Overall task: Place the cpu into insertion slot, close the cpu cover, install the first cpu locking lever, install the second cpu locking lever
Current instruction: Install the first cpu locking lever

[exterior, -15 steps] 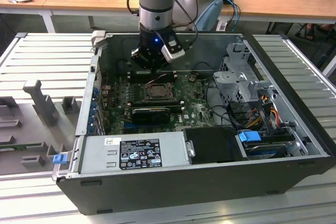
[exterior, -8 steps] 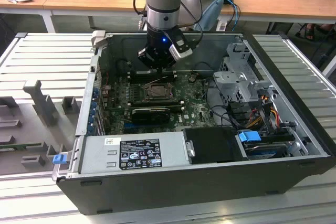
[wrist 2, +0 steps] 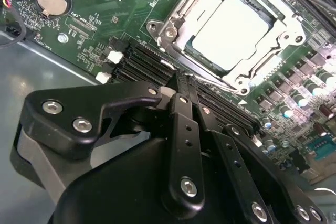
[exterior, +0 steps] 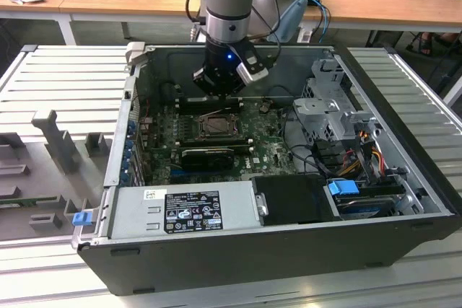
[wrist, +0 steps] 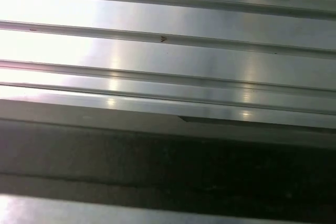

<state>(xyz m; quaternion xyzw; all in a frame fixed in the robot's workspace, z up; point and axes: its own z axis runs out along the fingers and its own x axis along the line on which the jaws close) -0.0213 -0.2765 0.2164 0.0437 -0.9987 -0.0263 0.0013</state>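
Cpu [wrist 2: 230, 34] already seated in the insertion slot [wrist 2: 181, 14] with the cpu cover [wrist 2: 286, 24] down over its edges, levers hard to judge; claw [wrist 2: 181, 80] clenched on nothing, hovering just beside the socket above the memory slots [wrist 2: 144, 59].
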